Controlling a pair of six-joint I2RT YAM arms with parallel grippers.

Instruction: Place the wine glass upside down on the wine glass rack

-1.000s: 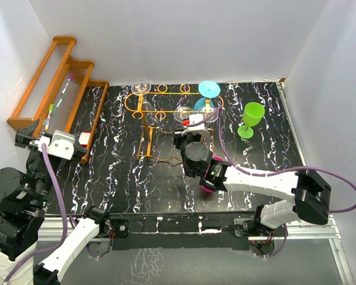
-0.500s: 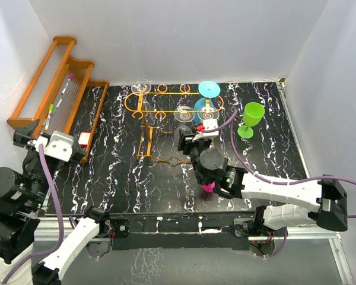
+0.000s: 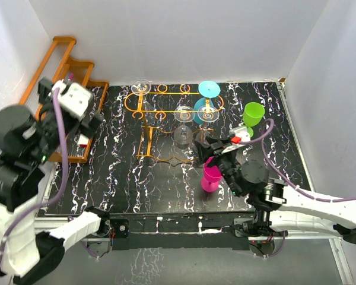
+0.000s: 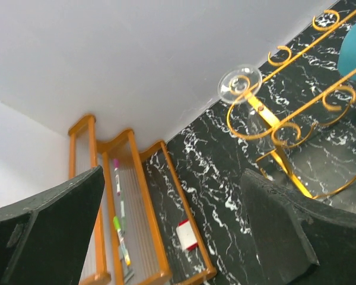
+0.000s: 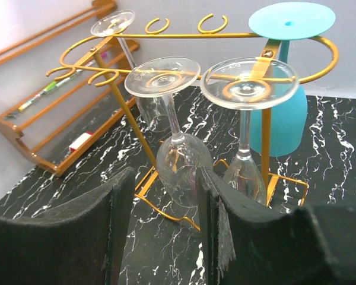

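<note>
Biggest things first: black marbled table [image 3: 107, 178], with the orange wire rack [image 5: 184, 35] standing on it straight ahead of the right gripper [image 5: 164, 185].

That gripper points right at the rack, and the clear glass [image 5: 164, 76] sits dead ahead of the gap between its fingers. The glass hangs upside down, foot up on the rails and bowl hanging below. Its stem runs roughly up and down with a bit of a lean. I can't tell for sure whether the foot sits fully in the slot. The jaws are partway apart with nothing between them and nothing touching, so that gripper is empty. I'd say this glass counts as hung.

The left gripper [image 4: 172, 237] is up high and well off to the side over by the wooden shelf [image 4: 136, 225]. Its jaws are spread wide and it holds nothing. So the right arm is clearly the nearer one for anything at the rack.

There's more hanging too: a second clear glass [image 5: 249, 83] just right of the first, and a teal glass [image 5: 288, 21] behind that.

Two glasses stand upright on the table. The pink glass [image 3: 212, 174] is just beside the right gripper on its near side. The green glass [image 3: 252, 116] is off to its right, beside the rack. My guess is the pink one is the easier reach.
</note>
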